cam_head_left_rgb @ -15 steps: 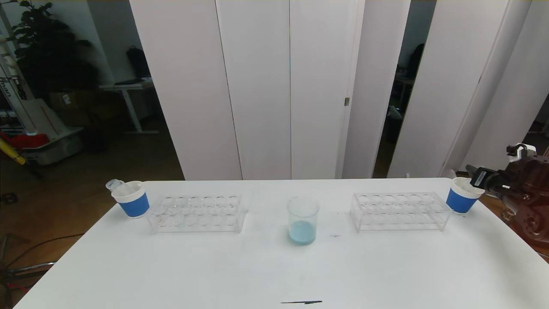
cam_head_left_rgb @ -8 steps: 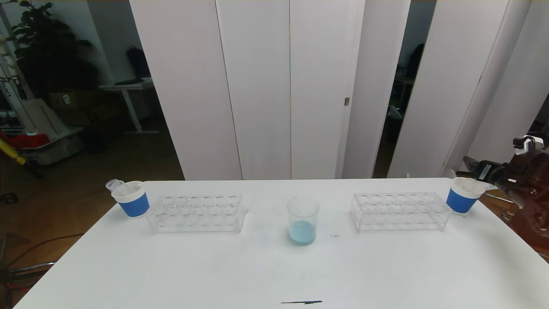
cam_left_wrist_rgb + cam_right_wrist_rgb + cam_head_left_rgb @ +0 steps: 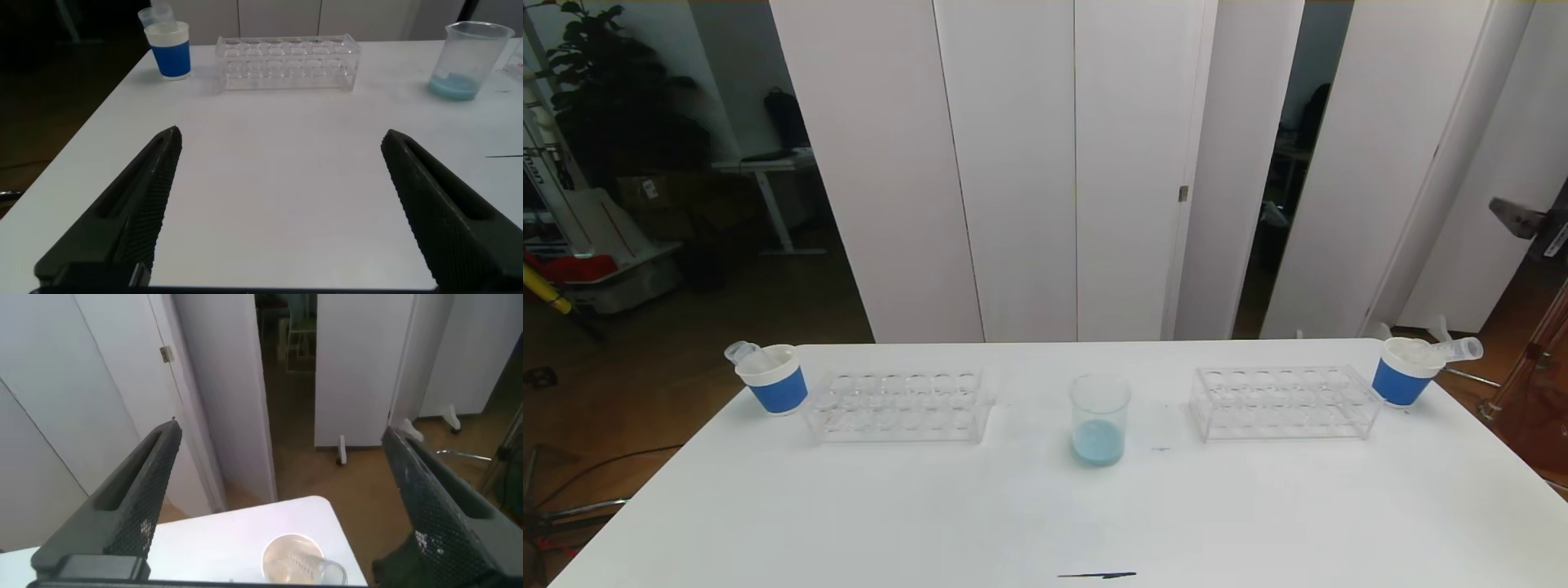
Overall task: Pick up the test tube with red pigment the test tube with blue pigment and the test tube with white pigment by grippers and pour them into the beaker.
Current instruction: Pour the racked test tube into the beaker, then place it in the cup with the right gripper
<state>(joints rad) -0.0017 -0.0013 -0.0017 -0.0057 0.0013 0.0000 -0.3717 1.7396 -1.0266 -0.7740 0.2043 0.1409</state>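
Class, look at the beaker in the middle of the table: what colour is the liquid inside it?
Pale blue, pooled at the bottom of the beaker; clearest in the head view.

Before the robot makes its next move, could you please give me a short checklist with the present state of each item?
1. Right gripper open and empty, above the right cup: ok.
2. Left gripper open over the table: ok.
3. Beaker upright, pale blue liquid inside: ok.
4. Empty tube resting in the right cup: ok.
5. Both racks empty: ok.
6. Red pigment poured: cannot tell.
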